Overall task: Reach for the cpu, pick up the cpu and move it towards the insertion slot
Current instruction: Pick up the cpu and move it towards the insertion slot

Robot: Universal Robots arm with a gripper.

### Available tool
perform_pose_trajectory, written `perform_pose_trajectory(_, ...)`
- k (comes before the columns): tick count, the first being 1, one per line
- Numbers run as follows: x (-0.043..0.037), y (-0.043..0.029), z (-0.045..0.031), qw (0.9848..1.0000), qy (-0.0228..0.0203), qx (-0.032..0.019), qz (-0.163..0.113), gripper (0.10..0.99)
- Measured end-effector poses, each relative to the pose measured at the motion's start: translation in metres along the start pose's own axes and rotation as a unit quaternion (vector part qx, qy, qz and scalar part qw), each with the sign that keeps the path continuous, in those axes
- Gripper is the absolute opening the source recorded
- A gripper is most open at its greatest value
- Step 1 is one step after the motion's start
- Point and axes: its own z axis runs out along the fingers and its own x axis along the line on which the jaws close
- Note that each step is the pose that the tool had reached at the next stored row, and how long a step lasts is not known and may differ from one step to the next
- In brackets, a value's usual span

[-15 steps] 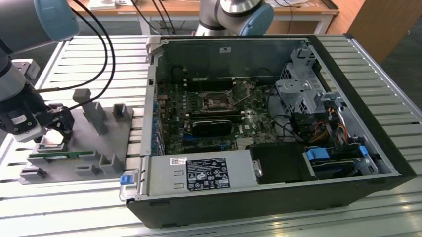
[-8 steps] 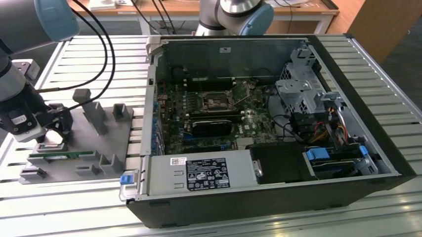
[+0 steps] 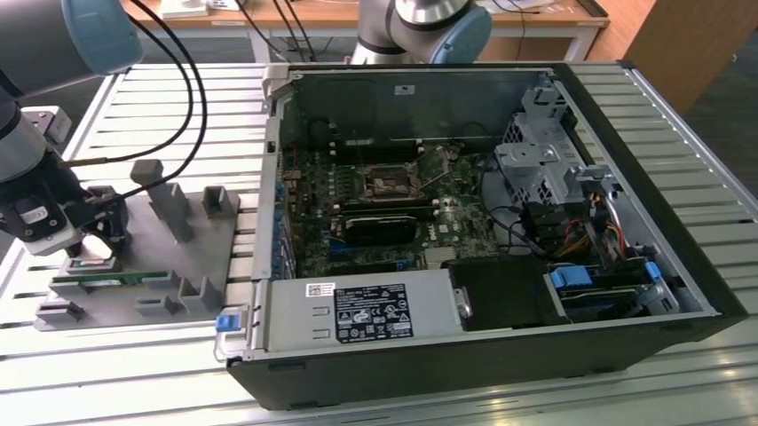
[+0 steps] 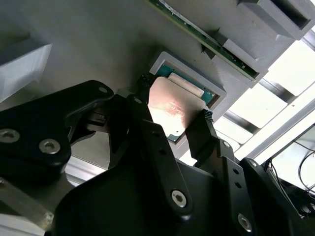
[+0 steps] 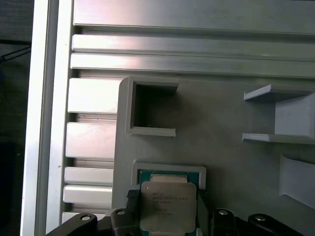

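Gripping the small flat square silvery-topped cpu [image 4: 172,105] by two opposite edges, the black fingers [image 4: 201,132] are holding it at the square recess [image 5: 170,169] of the grey plastic fixture [image 3: 166,275] on the slatted metal table [image 3: 119,373], well apart from the silvery-framed insertion slot [image 3: 388,184] inside the open black computer case [image 3: 474,373].

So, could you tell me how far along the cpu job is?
Reach looks done: the gripper is at the cpu on the grey fixture. In hand: its jaws appear closed on the chip's edges, low over its recess. Left: the carry to the insertion slot in the open case.
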Motion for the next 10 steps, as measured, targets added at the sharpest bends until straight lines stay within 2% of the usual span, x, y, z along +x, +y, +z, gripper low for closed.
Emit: perform_pose_trajectory(10, 0.0000, 0.0000, -0.0019, 1.0000, 0.0002, 0.0001, 0.000, 0.545)
